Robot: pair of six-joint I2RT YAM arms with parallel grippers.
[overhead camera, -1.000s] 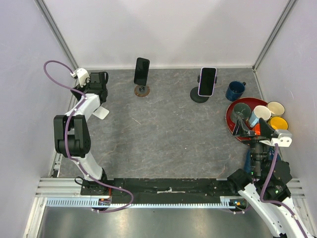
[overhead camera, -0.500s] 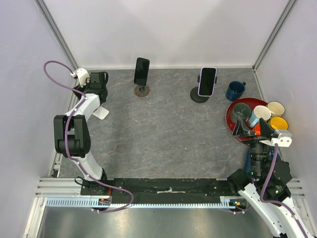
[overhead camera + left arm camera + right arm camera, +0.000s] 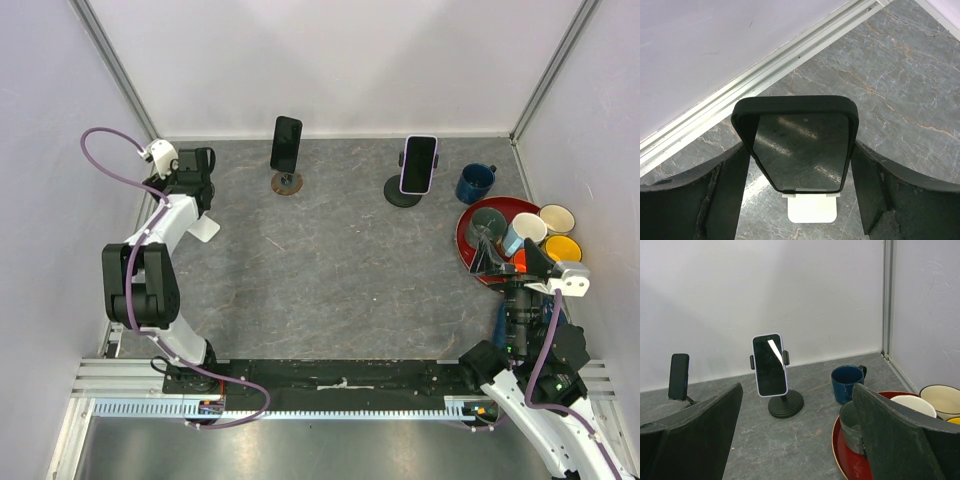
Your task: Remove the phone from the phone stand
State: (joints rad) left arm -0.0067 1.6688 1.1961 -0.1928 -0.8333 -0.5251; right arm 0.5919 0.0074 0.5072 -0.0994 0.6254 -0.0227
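Observation:
In the left wrist view a black phone point(image 3: 800, 145) leans on a white phone stand point(image 3: 810, 209), its lower edge on the stand's lip. My left gripper point(image 3: 801, 152) has one finger against each long side of the phone, shut on it. In the top view this gripper point(image 3: 195, 185) is at the far left, just above the white stand point(image 3: 203, 228); the phone is hidden there. My right gripper point(image 3: 507, 262) is open and empty at the right, also in its own view point(image 3: 797, 390).
A black phone point(image 3: 286, 143) stands on a brown-based stand at the back. A lilac-cased phone point(image 3: 418, 164) sits on a black stand point(image 3: 402, 192). A blue mug point(image 3: 475, 183) and a red tray point(image 3: 468, 245) of cups are at the right. Walls close three sides.
The left arm and its purple cable have shifted slightly to the left. The right arm has not moved.

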